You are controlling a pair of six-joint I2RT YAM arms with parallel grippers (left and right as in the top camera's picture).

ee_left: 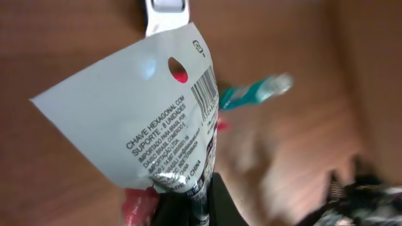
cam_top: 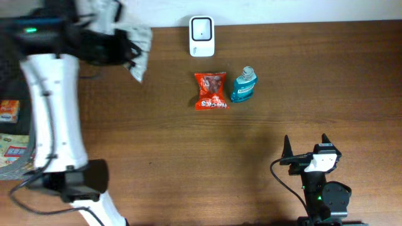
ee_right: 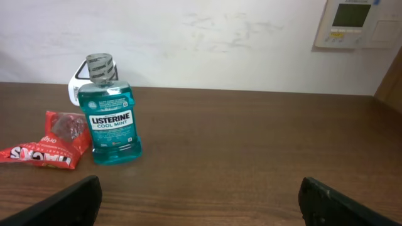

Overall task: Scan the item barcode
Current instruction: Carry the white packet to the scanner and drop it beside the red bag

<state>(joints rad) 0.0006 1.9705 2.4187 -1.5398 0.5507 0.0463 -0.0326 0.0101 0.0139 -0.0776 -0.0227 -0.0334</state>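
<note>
Left gripper (ee_left: 188,204) clamped on hex-key card pack (ee_left: 135,119), barcode showing, held over the worktop's far edge, left of white scanner (cam_top: 201,36). Right gripper (cam_top: 306,145) wide, empty, near-right corner.

Wooden table (cam_top: 188,157) — white scanner (cam_top: 201,36), red snack bag (cam_top: 210,91), mouthwash bottle (cam_top: 244,85)
</note>
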